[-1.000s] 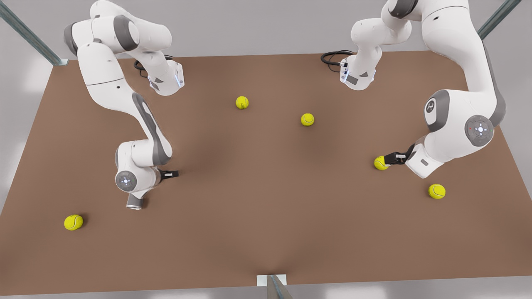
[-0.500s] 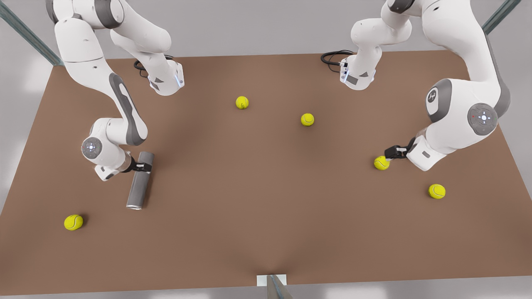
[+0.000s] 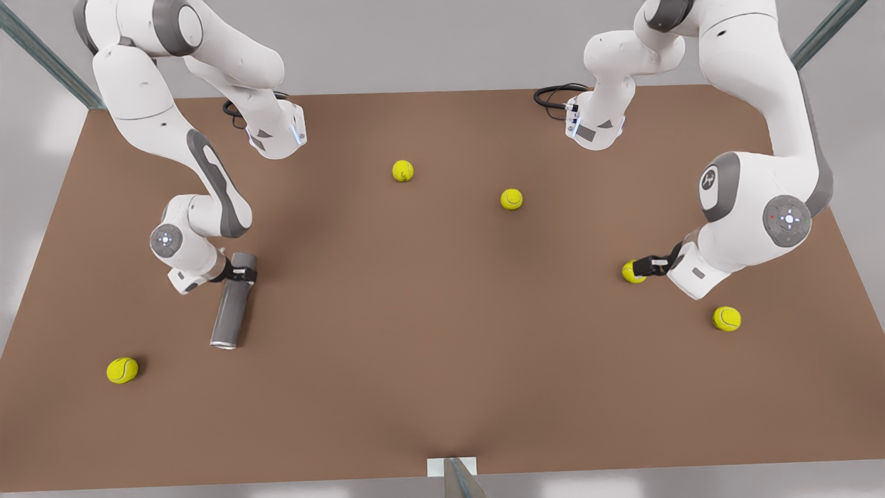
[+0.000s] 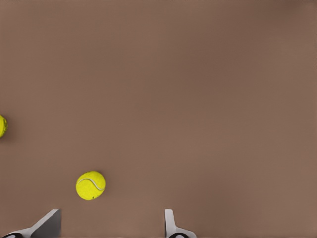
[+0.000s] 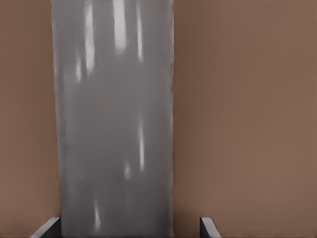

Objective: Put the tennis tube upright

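Note:
The tennis tube is a grey metallic cylinder lying flat on the brown table at the front view's left. Its open end points toward the table's near edge. My right gripper is low at the tube's far end. In the right wrist view its open fingers straddle the tube, with a gap on one side. My left gripper is at the front view's right, its tips above the table, clear of the tennis ball there. The left wrist view shows that gripper open with bare table between the fingers.
Other tennis balls lie about the table: two mid-table, one at the near left and one at the right. One ball lies ahead of the left gripper. Both arm bases stand at the far edge.
The right arm swung off the tube, which it had covered, and set its gripper across the tube's far end. The left gripper moved slightly away, then back, staying clear of the ball.

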